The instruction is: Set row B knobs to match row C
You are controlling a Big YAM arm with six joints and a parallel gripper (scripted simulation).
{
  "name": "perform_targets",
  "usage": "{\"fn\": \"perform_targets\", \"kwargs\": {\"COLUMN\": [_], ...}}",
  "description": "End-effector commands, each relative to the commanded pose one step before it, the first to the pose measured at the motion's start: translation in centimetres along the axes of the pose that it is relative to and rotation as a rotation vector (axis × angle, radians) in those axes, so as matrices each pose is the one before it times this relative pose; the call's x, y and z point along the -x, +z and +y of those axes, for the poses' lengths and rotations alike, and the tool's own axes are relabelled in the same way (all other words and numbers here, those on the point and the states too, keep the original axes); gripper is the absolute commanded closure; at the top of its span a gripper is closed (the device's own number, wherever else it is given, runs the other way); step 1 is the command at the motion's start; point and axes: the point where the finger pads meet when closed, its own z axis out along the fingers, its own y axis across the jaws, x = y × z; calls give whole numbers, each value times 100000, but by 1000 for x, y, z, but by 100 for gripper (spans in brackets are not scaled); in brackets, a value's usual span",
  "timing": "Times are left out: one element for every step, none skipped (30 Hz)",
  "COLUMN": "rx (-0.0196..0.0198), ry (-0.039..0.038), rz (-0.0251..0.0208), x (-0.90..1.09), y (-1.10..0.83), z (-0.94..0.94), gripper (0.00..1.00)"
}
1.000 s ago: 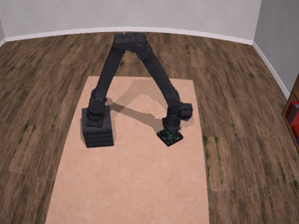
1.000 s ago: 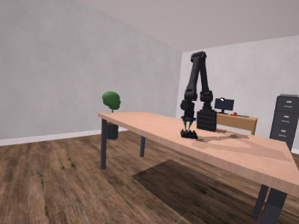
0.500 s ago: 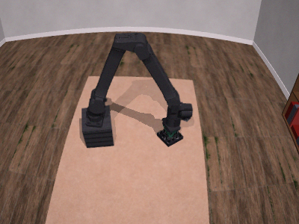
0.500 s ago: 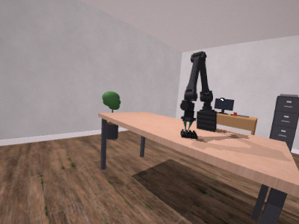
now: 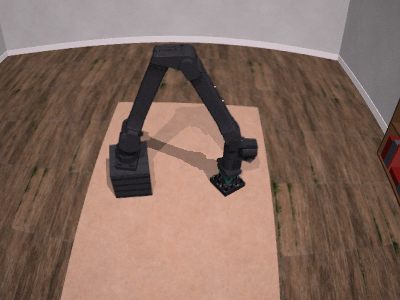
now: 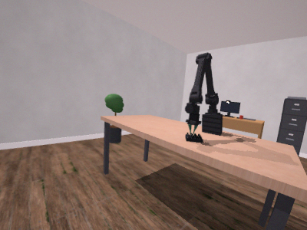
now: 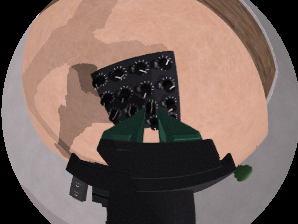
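Fingers [image 5: 228,176] [image 6: 193,133] partly open, narrow gap between the green tips, pointing down at the box [image 5: 227,192] [image 6: 194,140] [image 7: 155,76]. One knob [image 7: 151,106] shows in the gap, third from image left in the third line down, wrist view. Tips look to be on either side of it; contact can't be confirmed, no firm grip visible. Treat as not gripping.

Box is on the table [image 5: 175,240] [image 6: 161,134] [image 7: 220,85], right under the fingers, well apart from the arm's base [image 5: 131,182] [image 6: 212,123]. Turned at an angle to the table edges in the top view. In the wrist view most knobs lie ahead of the tips, toward image top; the nearest line is partly hidden by the fingers.

Printed names too small to read, so can't tell which side is rear or whether this knob is in row B. Next move likely hinges on centering the gap on the right knob, then closing and twisting. Neighbors are close on both sides; a tip off center could nudge one outside row B.

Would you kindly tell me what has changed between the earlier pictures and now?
Nothing visibly changed in the top and exterior views. The arm keeps its pose, the claw remains low over the knob box, and the box stays put. Whether a knob was gripped, released or turned, I cannot tell.
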Motion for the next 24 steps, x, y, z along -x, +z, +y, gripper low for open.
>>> {"fn": "perform_targets", "kwargs": {"rx": [-1010, 0, 0, 0, 0, 0, 0, 0, 0, 0, 0, 0, 0, -30, 38, 0, 0, 0, 0, 0, 0, 0, 0, 5], "ry": [417, 0, 0, 0, 0, 0, -24, 0, 0, 0, 0, 0, 0, 40, 45, 29, 17, -1, 1, 0, 0, 0, 0, -29], "rz": [-2453, 0, 0, 0, 0, 0, 0, 0, 0, 0, 0, 0, 0, 14, 115, 1, 1, 0, 0, 0, 0, 0, 0, 9], "x": [1293, 0, 0, 0, 0, 0, 0, 0, 0, 0, 0, 0, 0, -3, -28, -1, -1, 0, 0, 0, 0, 0, 0, -2], "y": [147, 0, 0, 0, 0, 0, 0, 0, 0, 0, 0, 0, 0, 0, 0, 0, 0, 0, 0, 0, 0, 0, 0, 2], "z": [-871, 0, 0, 0, 0, 0, 0, 0, 0, 0, 0, 0, 0, -5, 9, 1, 0, 0, 0, 0, 0, 0, 0, 2], "gripper": [82, 82, 82, 82, 82, 82, 82, 82, 82, 82, 82, 82, 93, 93, 93, 93, 93, 93, 93, 93, 93, 93, 93, 93]}}
